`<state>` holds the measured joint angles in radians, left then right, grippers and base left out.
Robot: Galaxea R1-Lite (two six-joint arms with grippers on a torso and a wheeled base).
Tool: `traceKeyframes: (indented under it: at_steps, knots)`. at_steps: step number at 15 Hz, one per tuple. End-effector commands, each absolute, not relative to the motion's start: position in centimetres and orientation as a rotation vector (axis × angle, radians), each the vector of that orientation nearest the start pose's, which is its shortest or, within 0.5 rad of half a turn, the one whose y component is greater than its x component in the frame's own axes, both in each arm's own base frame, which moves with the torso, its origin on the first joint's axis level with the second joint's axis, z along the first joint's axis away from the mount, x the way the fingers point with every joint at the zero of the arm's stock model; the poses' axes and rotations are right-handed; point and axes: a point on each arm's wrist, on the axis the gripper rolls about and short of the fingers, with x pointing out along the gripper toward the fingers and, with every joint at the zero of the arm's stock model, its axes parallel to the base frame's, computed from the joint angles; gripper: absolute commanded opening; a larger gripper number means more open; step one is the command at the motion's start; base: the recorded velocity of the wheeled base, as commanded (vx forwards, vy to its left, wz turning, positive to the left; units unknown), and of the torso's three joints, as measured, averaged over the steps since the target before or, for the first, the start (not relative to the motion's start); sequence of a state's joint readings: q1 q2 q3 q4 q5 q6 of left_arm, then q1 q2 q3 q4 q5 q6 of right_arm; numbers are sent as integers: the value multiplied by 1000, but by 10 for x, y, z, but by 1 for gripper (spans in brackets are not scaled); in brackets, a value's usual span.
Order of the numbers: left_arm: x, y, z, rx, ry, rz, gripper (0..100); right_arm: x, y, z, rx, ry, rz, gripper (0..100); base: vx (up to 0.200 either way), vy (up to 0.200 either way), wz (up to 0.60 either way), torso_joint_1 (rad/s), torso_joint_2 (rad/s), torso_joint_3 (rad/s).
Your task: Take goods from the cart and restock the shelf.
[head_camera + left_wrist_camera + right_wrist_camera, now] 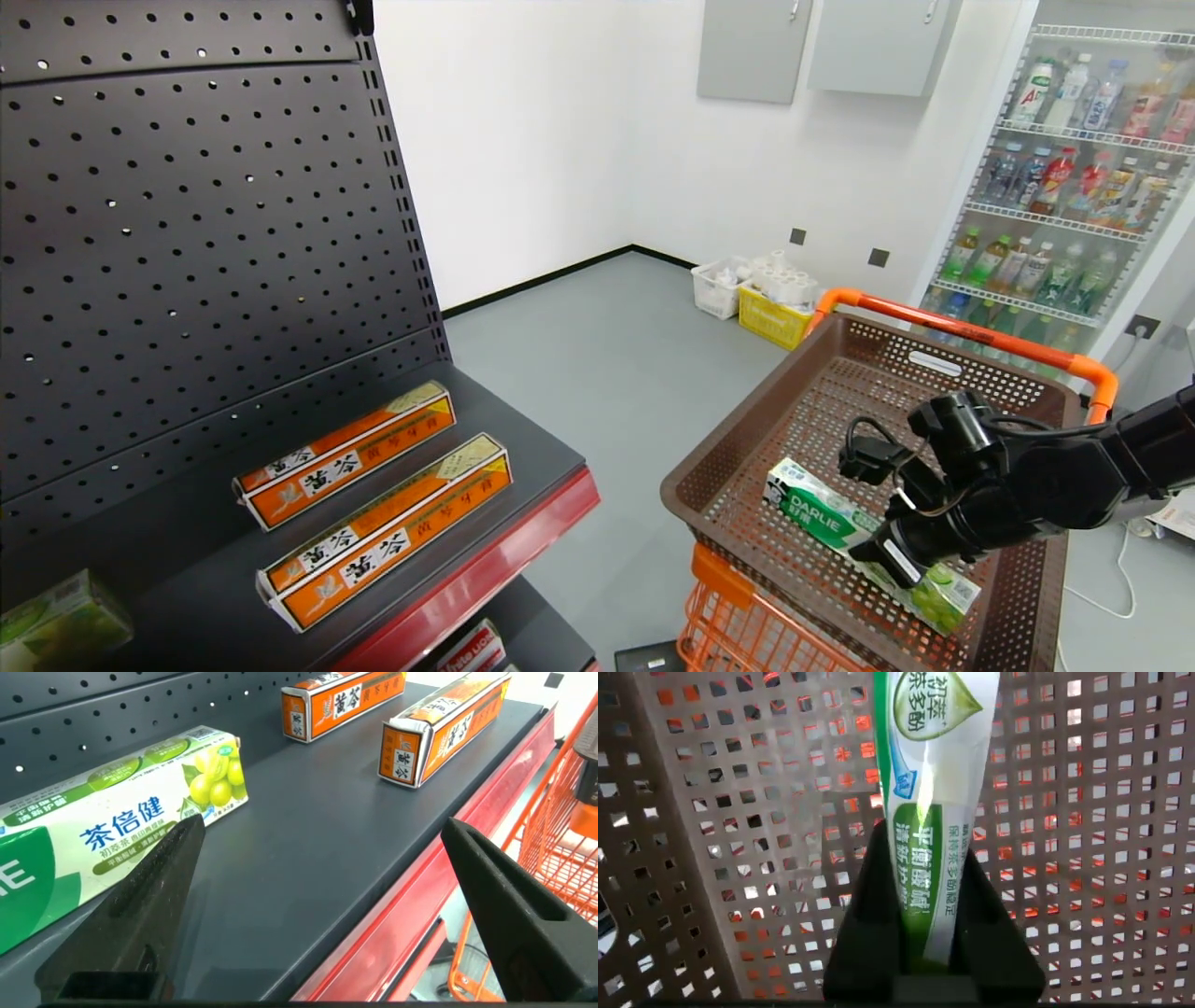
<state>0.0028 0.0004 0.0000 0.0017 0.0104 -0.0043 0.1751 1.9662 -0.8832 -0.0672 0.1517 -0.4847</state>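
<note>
**Operator:** White-walled shop room, grey floor, drinks fridge at the back. The black shelf (509, 411) is on my left and the cart (747, 434) on my right.

**Desk:** Where's your right gripper (923, 859)?

**Operator:** Down in the cart's basket. Its fingers are snug on both long sides of a green toothpaste box (812, 509), which lies on the mesh floor.

**Desk:** How do you lift it well?

**Operator:** I'd say straight up until it clears the basket's rim. I keep it level, because a long box can swivel in the grip. Then I carry it across to bare shelf board.

**Desk:** And the left gripper (318, 924)?

**Operator:** Spread wide and empty, over the shelf near its front edge.

**Desk:** Count?

**Operator:** Two orange boxes on the shelf, one toward the back (345, 453) and one by the front edge (387, 527). Two green boxes: mine, plus one at the shelf's left end (121, 831).
</note>
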Motion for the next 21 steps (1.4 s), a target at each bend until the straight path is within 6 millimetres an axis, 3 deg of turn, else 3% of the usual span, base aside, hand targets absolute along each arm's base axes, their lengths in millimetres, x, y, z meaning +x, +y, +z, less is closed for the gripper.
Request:
traceKeyframes:
  at_steps: [1,4,9,15,21]
  knots:
    - [-23,0,75,-5,2,14,100,312,61,71,-451,926,544,0,0,0,0,0,0,0]
    - [-23,0,75,-5,2,14,100,310,60,78,-448,912,539,0,0,0,0,0,0,0]
    - [-23,0,75,-5,2,14,100,317,61,115,-444,820,515,0,0,0,0,0,0,0]
    - [-23,0,75,-5,2,14,100,317,65,142,-423,722,497,0,0,0,0,0,0,0]
    - [-23,0,75,-5,2,14,100,300,74,177,-326,536,467,0,0,0,0,0,0,0]
